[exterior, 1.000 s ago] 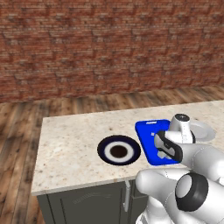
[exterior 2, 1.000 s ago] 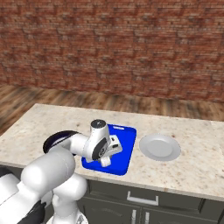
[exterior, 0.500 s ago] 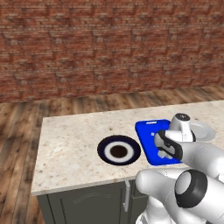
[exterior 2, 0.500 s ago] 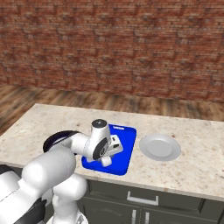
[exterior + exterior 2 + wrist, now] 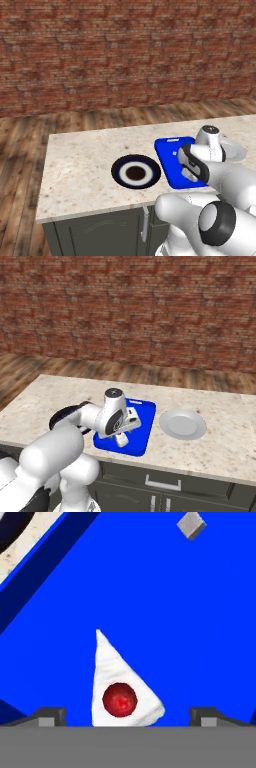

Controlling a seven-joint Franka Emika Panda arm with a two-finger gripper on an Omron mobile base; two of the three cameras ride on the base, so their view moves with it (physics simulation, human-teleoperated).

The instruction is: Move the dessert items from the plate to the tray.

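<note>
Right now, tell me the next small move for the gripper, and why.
Probably lift the gripper straight up. In the hand view its fingertips stand wide apart, clear of the white cake wedge with a red cherry, which lies on the blue tray. That piece looks delivered. In the left base view the plate appears bare, so a check there could follow.

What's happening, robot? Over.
Gripper open, low over tray. White cake wedge with red cherry on tray, between fingertips. Plate bare. Nothing blocking.
</note>
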